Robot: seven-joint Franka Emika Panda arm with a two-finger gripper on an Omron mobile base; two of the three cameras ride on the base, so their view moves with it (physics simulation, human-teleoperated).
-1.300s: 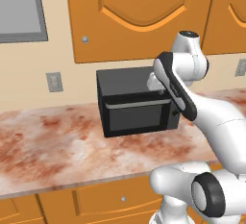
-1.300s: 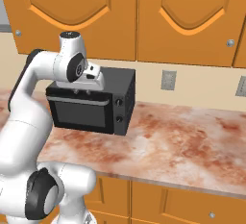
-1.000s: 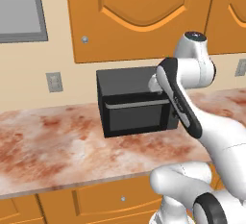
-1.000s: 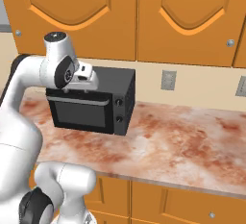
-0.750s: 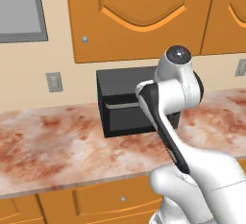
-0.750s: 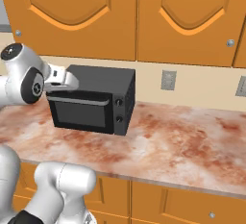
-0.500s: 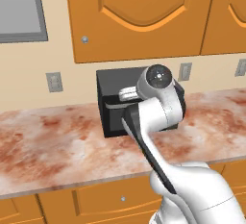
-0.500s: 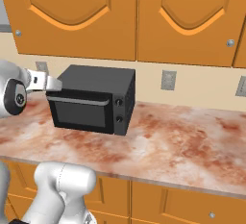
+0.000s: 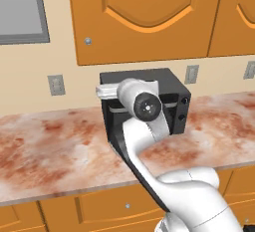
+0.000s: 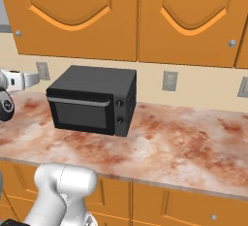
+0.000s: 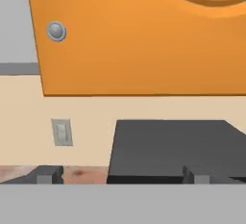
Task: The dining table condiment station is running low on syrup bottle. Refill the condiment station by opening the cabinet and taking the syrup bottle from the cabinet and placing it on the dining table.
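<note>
Low in the hand view the gripper (image 11: 120,174) shows two small dark fingertips (image 11: 44,175) set wide apart, open with nothing between them. Nearest behind the white arm, at the left base view's centre, a boxy matte black microwave (image 10: 93,100) sits on the marbled reddish-brown and white stone countertop (image 10: 193,145). Beyond, in the upper half, hangs the cabinet (image 9: 142,17): smooth orange wood, arched raised panel, round silver knob (image 11: 56,31), door closed. No writing is readable anywhere.

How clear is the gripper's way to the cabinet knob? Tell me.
Probably clear: in the hand view the open gripper faces the closed cabinet, its knob up and to the left, with nothing between; the microwave sits lower.
</note>
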